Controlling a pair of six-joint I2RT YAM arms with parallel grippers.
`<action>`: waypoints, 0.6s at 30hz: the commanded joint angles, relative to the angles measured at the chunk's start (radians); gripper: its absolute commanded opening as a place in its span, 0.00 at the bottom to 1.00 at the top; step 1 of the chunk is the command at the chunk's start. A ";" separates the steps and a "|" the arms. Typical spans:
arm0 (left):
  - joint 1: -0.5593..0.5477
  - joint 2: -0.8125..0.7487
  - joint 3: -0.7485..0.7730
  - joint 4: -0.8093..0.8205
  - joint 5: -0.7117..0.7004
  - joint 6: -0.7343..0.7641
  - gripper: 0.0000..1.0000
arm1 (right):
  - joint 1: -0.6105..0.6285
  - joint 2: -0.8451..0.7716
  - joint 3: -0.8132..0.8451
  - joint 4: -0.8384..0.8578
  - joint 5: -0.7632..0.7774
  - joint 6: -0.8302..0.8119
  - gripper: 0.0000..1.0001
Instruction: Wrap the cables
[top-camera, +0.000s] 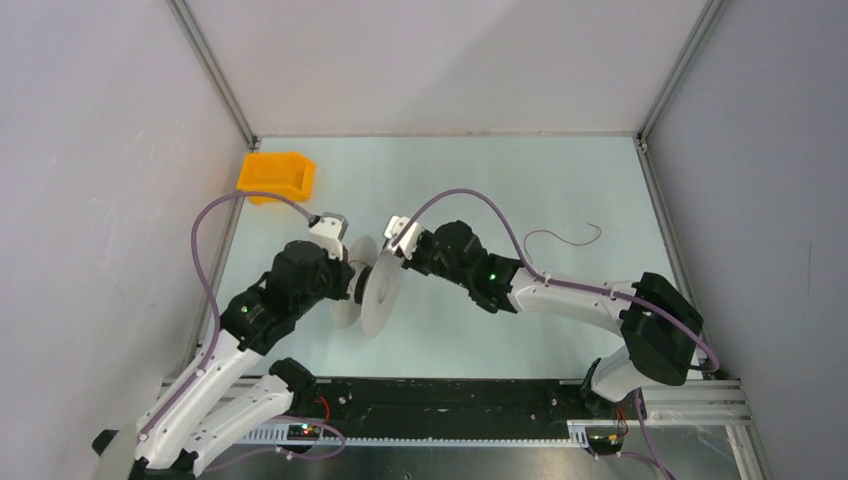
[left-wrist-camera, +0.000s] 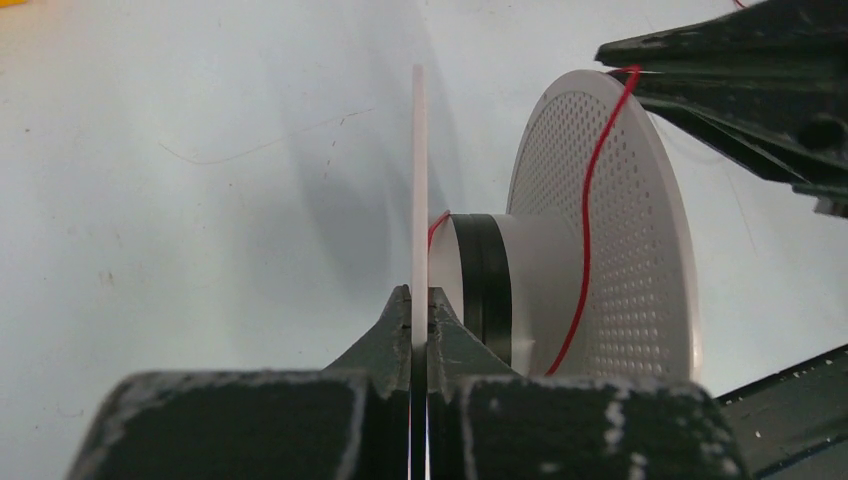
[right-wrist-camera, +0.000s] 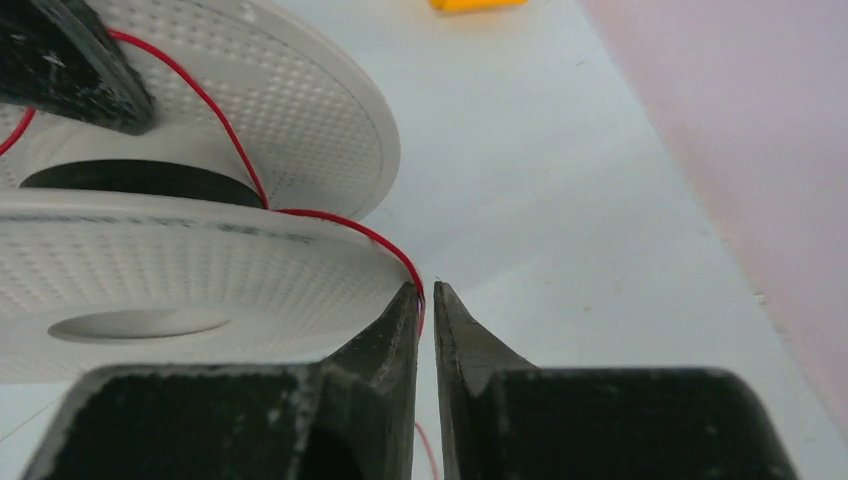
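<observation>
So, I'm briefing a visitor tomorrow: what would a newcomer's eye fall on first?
The white spool mid-table between the arms, with the left claw clamped on one flange's edge. Then the red cable running from its hub over the other flange to the right claw. Also the orange bin in the far left corner.

The left arm and right arm wore white shells over black joints, each trailing a mauve hose; the matte black jaws tapered to scuffed wedges.
</observation>
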 joint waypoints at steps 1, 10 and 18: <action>0.000 -0.037 0.050 0.048 0.073 0.010 0.00 | -0.078 -0.041 -0.023 -0.031 -0.251 0.205 0.15; 0.013 -0.029 0.100 0.029 0.116 -0.043 0.00 | -0.189 -0.016 -0.171 0.177 -0.489 0.348 0.20; 0.025 -0.033 0.125 0.028 0.100 -0.066 0.00 | -0.259 0.044 -0.326 0.435 -0.630 0.363 0.32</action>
